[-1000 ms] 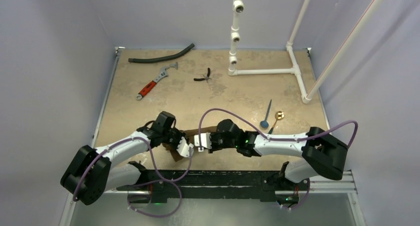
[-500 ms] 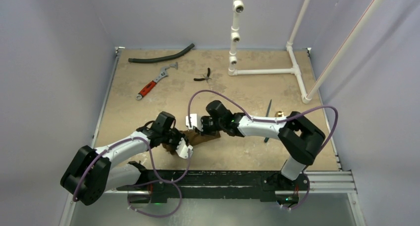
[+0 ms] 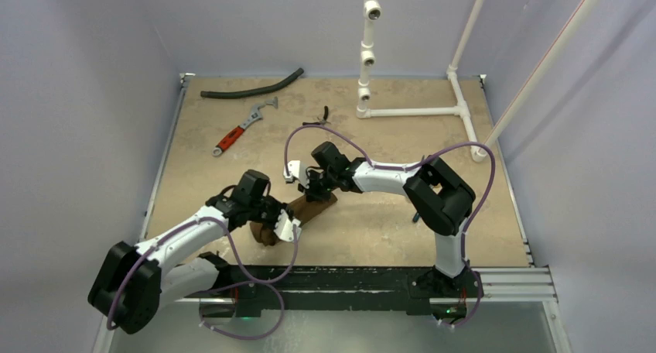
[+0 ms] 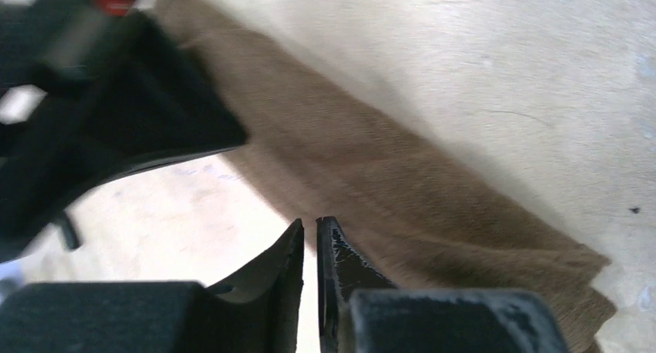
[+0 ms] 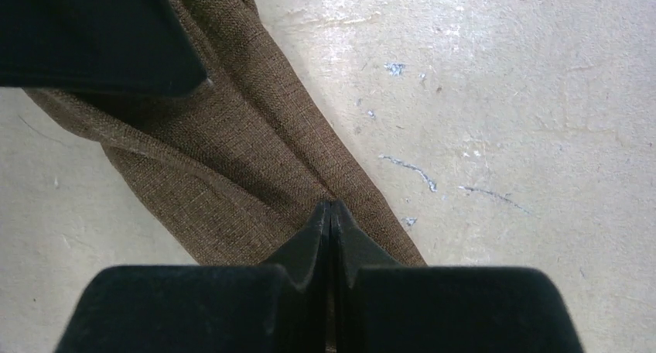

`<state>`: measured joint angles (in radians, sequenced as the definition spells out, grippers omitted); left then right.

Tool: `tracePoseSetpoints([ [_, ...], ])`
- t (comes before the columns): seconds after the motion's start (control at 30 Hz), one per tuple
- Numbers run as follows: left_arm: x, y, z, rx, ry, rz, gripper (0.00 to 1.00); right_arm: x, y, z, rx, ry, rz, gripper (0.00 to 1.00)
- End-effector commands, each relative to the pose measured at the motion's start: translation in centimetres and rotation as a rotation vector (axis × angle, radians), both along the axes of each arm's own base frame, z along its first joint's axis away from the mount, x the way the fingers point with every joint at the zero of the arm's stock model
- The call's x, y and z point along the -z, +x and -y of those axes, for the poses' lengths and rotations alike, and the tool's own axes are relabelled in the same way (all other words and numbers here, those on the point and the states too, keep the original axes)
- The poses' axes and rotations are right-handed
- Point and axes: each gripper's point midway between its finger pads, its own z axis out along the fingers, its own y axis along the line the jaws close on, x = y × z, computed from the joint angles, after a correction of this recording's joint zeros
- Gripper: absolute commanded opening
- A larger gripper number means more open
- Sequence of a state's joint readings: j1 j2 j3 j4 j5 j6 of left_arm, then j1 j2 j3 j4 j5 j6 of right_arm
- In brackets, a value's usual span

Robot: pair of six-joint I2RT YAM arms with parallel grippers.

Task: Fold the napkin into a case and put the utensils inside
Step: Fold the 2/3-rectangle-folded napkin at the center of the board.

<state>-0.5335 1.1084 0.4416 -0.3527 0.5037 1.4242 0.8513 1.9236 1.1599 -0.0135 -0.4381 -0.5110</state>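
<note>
Got the napkin [image 3: 313, 210] bunched into a rumpled strip near the table's [image 3: 371, 229] near edge, left of middle. Pinched at the far end by the right claw [image 5: 331, 207], clamped tight. Near end by the left claw [image 4: 309, 227], jaws a hair apart, can't tell if gripping anything. Could easily slide loose and unfold with only one sure pinch. Can't spot the utensils, maybe hidden behind the right arm.
</note>
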Motion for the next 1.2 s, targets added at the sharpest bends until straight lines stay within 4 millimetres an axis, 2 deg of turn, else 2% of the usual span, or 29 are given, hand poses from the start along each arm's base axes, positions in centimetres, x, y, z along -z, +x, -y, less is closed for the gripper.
tracePoseSetpoints([
  [0.0, -6.5, 1.9, 1.4, -0.09, -0.136, 0.033, 0.13, 2.8, -1.9, 1.6, 0.013, -0.105, -0.125, 0.0],
  [0.1, -9.5, 2.1, 1.3, -0.149, -0.176, 0.013, 0.16, 3.1, -2.2, 1.7, 0.011, -0.118, -0.147, 0.0],
  [0.2, -11.1, 1.1, 1.5, -0.156, -0.206, -0.038, 0.18, 3.2, -2.5, 1.9, 0.013, -0.118, -0.156, 0.0],
  [0.27, -10.5, -0.9, 1.7, -0.117, -0.207, -0.118, 0.24, 3.3, -2.6, 2.0, 0.02, -0.12, -0.165, 0.0],
  [0.37, -8.5, -3.2, 1.7, -0.081, -0.184, -0.213, 0.31, 3.4, -2.6, 1.8, 0.029, -0.116, -0.178, 0.0],
  [0.53, -4.9, -5.0, 1.8, -0.107, -0.07, -0.363, 0.33, 3.4, -2.6, 1.7, 0.053, -0.105, -0.193, 0.0],
  [0.67, -4.4, -5.7, 1.6, -0.14, -0.019, -0.459, 0.32, 3.4, -2.7, 1.8, 0.07, -0.1, -0.195, 0.0],
  [0.8, -5.4, -6.4, 1.5, -0.168, -0.045, -0.488, 0.32, 3.4, -2.6, 2.0, 0.079, -0.101, -0.188, 0.0],
  [0.9, -5.8, -6.0, 1.9, -0.216, -0.076, -0.493, 0.32, 3.4, -2.5, 2.0, 0.086, -0.101, -0.184, 0.0],
  [1.17, -2.5, -5.3, -0.5, -0.321, 0.05, -0.44, 0.19, 3.3, -2.5, 2.1, 0.098, -0.101, -0.181, 0.0],
])
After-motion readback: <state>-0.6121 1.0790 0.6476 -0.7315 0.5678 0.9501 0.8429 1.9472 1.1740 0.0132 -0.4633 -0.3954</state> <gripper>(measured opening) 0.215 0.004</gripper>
